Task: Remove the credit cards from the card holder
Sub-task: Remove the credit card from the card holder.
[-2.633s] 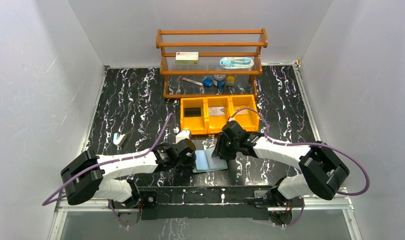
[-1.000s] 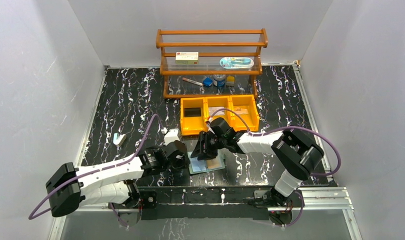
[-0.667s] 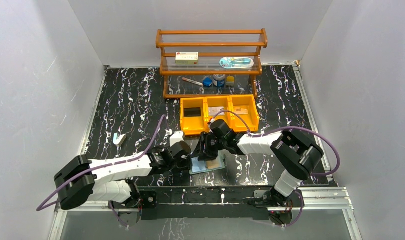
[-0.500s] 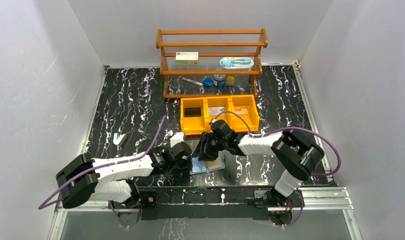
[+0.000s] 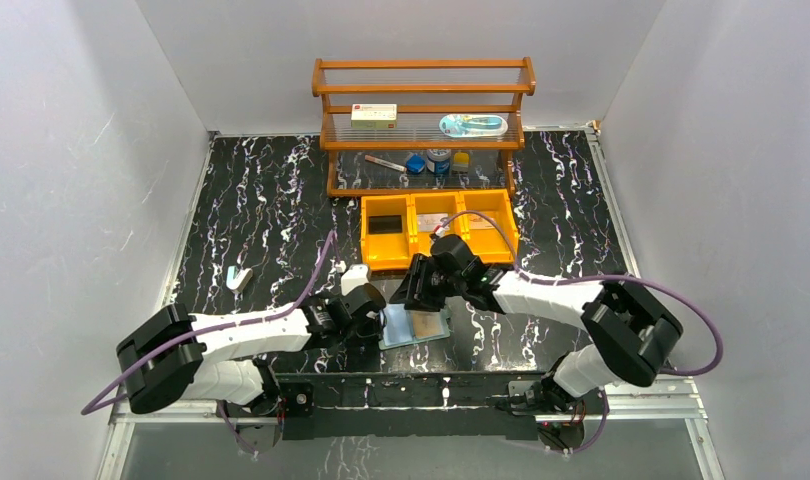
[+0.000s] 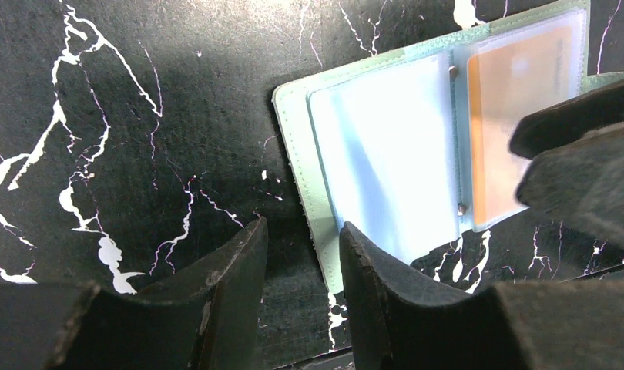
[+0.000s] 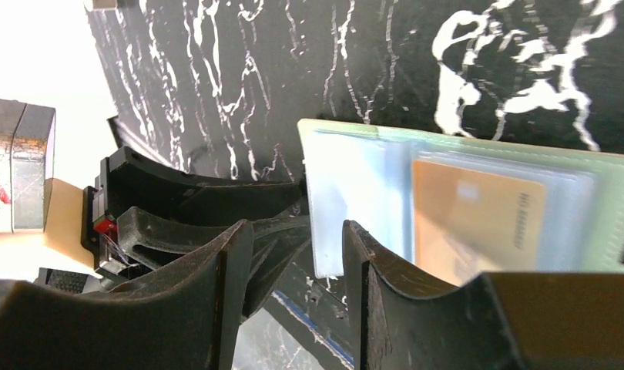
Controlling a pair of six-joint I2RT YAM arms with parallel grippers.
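Observation:
The sage-green card holder (image 5: 415,327) lies open on the table near the front edge. Its pale blue-green pockets (image 6: 386,154) face up. An orange-tan credit card (image 6: 517,116) sits in the right-hand pocket, also seen in the right wrist view (image 7: 478,216). My left gripper (image 6: 301,243) is open and low, its fingertips either side of the holder's left edge (image 6: 318,231). My right gripper (image 7: 297,254) is open and empty, hovering over the holder's far side (image 5: 418,290). A dark card (image 5: 386,224) and a greyish card (image 5: 433,222) lie in the orange bins.
Orange three-compartment bins (image 5: 411,243) stand just behind the holder. A wooden shelf rack (image 5: 328,152) at the back holds a white box with a red label (image 5: 373,116) and small items. A small white object (image 5: 240,278) lies at the left.
My right gripper has drawn back a little from over the holder toward the bins, and its elbow has swung right. The orange card now shows uncovered. The left gripper has barely moved.

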